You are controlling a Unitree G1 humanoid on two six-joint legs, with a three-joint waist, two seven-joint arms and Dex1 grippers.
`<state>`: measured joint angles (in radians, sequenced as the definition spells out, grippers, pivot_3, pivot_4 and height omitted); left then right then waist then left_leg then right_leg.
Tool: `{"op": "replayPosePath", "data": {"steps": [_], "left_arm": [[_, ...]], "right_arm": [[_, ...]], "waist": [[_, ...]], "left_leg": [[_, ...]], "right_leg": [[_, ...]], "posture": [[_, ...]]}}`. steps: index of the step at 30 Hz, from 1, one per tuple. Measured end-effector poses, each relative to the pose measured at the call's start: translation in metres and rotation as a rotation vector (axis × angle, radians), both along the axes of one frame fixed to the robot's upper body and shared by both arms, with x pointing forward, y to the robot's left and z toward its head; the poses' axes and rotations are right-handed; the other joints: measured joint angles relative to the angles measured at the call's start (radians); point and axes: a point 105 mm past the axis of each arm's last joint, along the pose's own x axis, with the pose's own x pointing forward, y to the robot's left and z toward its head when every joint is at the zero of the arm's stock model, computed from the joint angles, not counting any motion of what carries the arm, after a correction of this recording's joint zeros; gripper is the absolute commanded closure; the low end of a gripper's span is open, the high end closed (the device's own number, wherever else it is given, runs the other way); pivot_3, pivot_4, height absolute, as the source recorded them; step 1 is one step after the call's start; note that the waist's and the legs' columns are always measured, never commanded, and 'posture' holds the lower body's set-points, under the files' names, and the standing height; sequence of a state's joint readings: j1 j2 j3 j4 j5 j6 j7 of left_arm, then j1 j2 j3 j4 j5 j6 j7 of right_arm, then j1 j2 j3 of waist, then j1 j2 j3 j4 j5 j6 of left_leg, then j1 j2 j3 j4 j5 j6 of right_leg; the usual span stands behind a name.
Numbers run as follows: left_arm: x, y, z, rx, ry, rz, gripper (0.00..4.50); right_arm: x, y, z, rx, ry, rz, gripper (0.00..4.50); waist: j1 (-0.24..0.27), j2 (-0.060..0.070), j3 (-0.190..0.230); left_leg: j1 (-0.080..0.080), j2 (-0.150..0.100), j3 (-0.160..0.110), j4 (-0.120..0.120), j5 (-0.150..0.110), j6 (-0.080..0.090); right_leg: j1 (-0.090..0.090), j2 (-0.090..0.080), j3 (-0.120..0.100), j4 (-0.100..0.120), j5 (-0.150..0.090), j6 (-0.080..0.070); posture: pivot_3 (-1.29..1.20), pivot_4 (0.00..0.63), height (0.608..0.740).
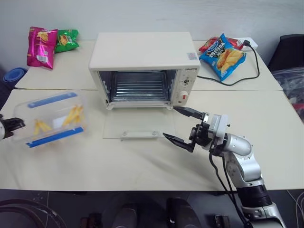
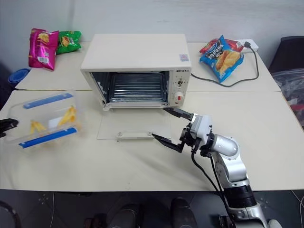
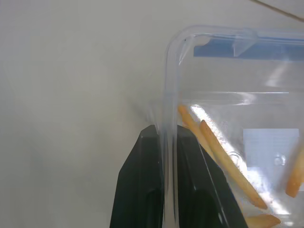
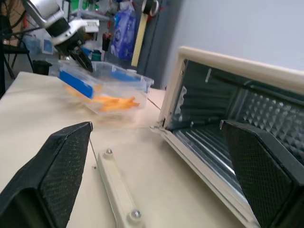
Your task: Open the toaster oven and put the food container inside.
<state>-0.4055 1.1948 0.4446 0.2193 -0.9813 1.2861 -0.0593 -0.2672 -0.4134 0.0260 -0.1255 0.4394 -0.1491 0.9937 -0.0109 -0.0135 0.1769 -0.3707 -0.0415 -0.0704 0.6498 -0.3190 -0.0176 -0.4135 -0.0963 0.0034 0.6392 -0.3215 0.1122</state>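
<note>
The cream-white toaster oven [image 1: 142, 52] stands at the middle of the table. Its glass door [image 1: 137, 126] lies open and flat, and the wire rack inside is bare. The food container [image 1: 50, 118], clear with blue clips and yellow fries, hangs tilted just above the table to the oven's left. My left gripper [image 1: 13, 125] is shut on the container's end wall, one finger [image 3: 142, 180] on each side of the clear rim. My right gripper [image 1: 171, 122] hovers open at the right corner of the lowered door, holding nothing. The right wrist view looks past the door handle [image 4: 116, 190] into the oven [image 4: 228, 109].
Pink [image 1: 40, 46] and green [image 1: 66, 40] snack bags lie at the back left, blue [image 1: 222, 58] and red [image 1: 209, 45] ones at the back right. A black cable [image 1: 237, 78] runs behind the oven's right side. A blue bowl [image 1: 14, 75] sits off the table's left.
</note>
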Motion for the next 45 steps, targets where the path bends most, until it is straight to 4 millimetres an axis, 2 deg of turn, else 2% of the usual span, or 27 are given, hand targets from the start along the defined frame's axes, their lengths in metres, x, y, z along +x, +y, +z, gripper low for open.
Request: {"op": "replayPosePath", "data": {"steps": [5,8,13,19,21,23,28,33,35,38,40,42,44,45], "left_arm": [[0.01,-0.058,0.009,0.02,-0.012,-0.224,4.5],[0.023,-0.1,0.006,-0.02,-0.03,-0.328,4.5],[0.045,-0.136,0.008,-0.042,-0.058,-0.355,4.5],[0.065,-0.163,0.007,-0.058,-0.074,-0.355,4.5],[0.068,-0.171,0.008,-0.07,-0.075,-0.365,3.79],[0.071,-0.178,0.008,-0.08,-0.078,-0.372,3.31],[0.075,-0.186,0.006,-0.146,-0.091,-0.378,1.9],[0.074,-0.167,0.023,-0.205,-0.185,-0.364,1.9],[0.061,-0.144,0.029,-0.207,-0.236,-0.403,1.9],[0.049,-0.124,0.034,-0.221,-0.284,-0.429,1.86],[0.035,-0.119,0.042,-0.282,-0.346,-0.519,2.24],[0.016,-0.118,0.048,-0.259,-0.423,-0.652,2.68],[0.003,-0.114,0.035,-0.028,-0.455,-0.819,3.29],[-0.005,-0.114,0.016,0.073,-0.393,-0.917,3.65]], "right_arm": [[-0.004,-0.016,-0.001,0.0,0.02,-0.083,0.0],[-0.01,-0.027,-0.009,-0.011,0.055,-0.136,0.0],[-0.017,-0.037,-0.017,-0.02,0.093,-0.197,0.0],[-0.022,-0.038,-0.009,0.002,0.067,-0.233,0.0],[-0.023,-0.035,-0.006,0.013,0.059,-0.233,0.0],[-0.023,-0.035,-0.006,0.018,0.062,-0.242,0.0],[-0.022,-0.036,-0.007,0.032,0.072,-0.256,0.0],[-0.022,-0.034,-0.011,0.028,0.105,-0.253,0.0],[-0.024,-0.031,-0.011,0.028,0.134,-0.227,0.0],[-0.025,-0.032,-0.013,0.022,0.176,-0.21,0.56],[-0.025,-0.029,-0.012,0.023,0.197,-0.193,1.14],[-0.026,-0.024,-0.008,0.038,0.213,-0.17,1.78],[-0.025,-0.016,-0.014,-0.004,0.255,-0.136,2.46],[-0.025,-0.008,-0.021,-0.066,0.282,-0.104,2.87]], "waist": [[0.006,0.001,0.0],[0.01,0.001,0.001],[0.009,0.0,0.0],[0.013,0.0,0.0],[0.014,0.0,0.0],[0.014,0.0,0.0],[0.009,0.0,0.0],[0.006,0.0,0.0],[-0.001,0.0,0.0],[0.003,0.0,0.0],[0.007,0.0,0.0],[0.006,0.0,0.0],[0.007,0.002,0.0],[0.007,0.003,0.0]], "left_leg": [[0.0,0.0,0.0,0.0,0.0,0.0],[0.0,0.0,0.001,0.002,0.0,0.0],[0.0,-0.001,0.001,0.003,0.0,0.0],[0.0,-0.001,0.001,0.005,0.0,0.0],[0.0,-0.002,0.0,0.006,0.0,0.0],[0.0,-0.002,0.001,0.006,0.0,0.0],[0.001,-0.001,0.001,0.006,0.0,0.0],[0.001,0.0,0.001,0.005,0.0,-0.001],[0.003,-0.001,0.001,0.003,0.0,-0.002],[0.002,-0.001,0.0,0.003,-0.001,-0.002],[0.002,-0.001,-0.001,0.004,-0.001,-0.001],[0.002,-0.001,-0.001,0.002,-0.001,-0.001],[0.004,-0.001,-0.001,0.001,-0.001,-0.002],[0.004,-0.001,-0.001,0.001,-0.001,-0.002]], "right_leg": [[-0.001,0.001,0.0,0.002,0.0,0.0],[-0.001,0.001,0.0,0.003,0.0,0.0],[-0.001,0.002,0.0,0.005,0.0,0.0],[-0.001,0.002,0.0,0.005,0.0,0.0],[0.0,0.002,0.0,0.005,0.0,0.0],[0.0,0.002,0.0,0.005,0.0,0.0],[-0.001,0.003,-0.001,0.005,0.0,0.0],[-0.002,0.004,-0.001,0.005,0.0,0.0],[-0.003,0.004,0.0,0.006,0.0,0.0],[-0.003,0.004,0.0,0.004,0.0,0.0],[-0.003,0.003,0.001,0.002,0.0,0.0],[-0.002,0.002,0.003,0.0,0.0,0.0],[0.0,0.002,0.004,-0.004,0.0,-0.001],[0.0,0.002,0.004,-0.004,0.0,-0.002]], "posture": [[0.0,0.15,0.74],[0.0,0.15,0.74],[0.0,0.15,0.74],[0.0,0.15,0.74],[0.0,0.15,0.74],[0.0,0.15,0.74],[0.0,0.15,0.74],[0.0,0.15,0.74],[0.0,0.15,0.74],[0.0,0.15,0.74],[0.0,0.15,0.74],[0.0,0.15,0.74],[0.0,0.15,0.74],[0.0,0.15,0.74]]}}
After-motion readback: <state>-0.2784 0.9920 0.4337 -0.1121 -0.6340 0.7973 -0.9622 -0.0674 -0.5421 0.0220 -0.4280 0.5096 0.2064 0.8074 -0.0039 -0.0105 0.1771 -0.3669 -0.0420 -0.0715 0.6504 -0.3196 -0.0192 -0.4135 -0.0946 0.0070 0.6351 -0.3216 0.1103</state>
